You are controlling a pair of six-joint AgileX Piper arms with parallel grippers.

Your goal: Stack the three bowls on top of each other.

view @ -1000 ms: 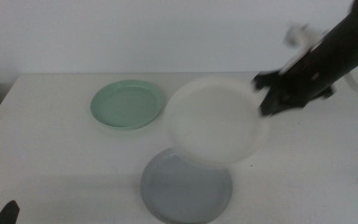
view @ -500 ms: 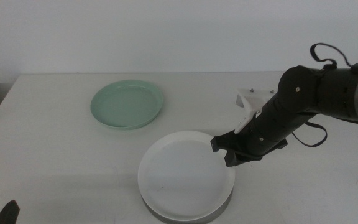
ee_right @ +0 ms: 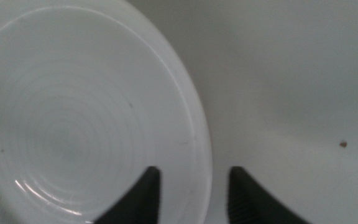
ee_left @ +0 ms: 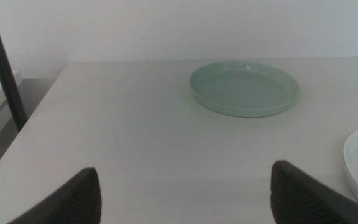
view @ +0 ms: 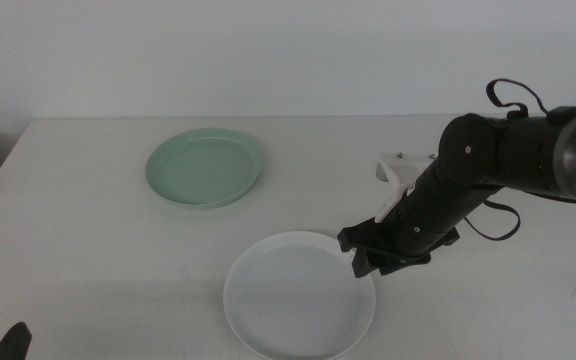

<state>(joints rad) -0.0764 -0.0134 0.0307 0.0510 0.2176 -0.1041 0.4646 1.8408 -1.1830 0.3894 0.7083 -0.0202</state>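
The white bowl (view: 298,296) sits near the table's front edge, seemingly hiding the grey one, the right gripper (view: 366,253) straddling its rim with jaws spread, while the mint green bowl (view: 205,167) waits toward the back edge, unstacked.

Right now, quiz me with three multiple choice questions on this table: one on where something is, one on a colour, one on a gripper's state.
1. Where is the right gripper?
A. over the mint green bowl
B. at the white bowl's rim
C. out of view

2. Which bowl stands alone at the back?
A. mint green
B. red
C. black

3. How do the right gripper's jaws stand?
A. shut on the rim
B. open astride the rim
C. hidden

Answers: 1 B, it sits at the white bowl's edge. 2 A, the mint green bowl. 3 B, the right wrist view shows a gap.
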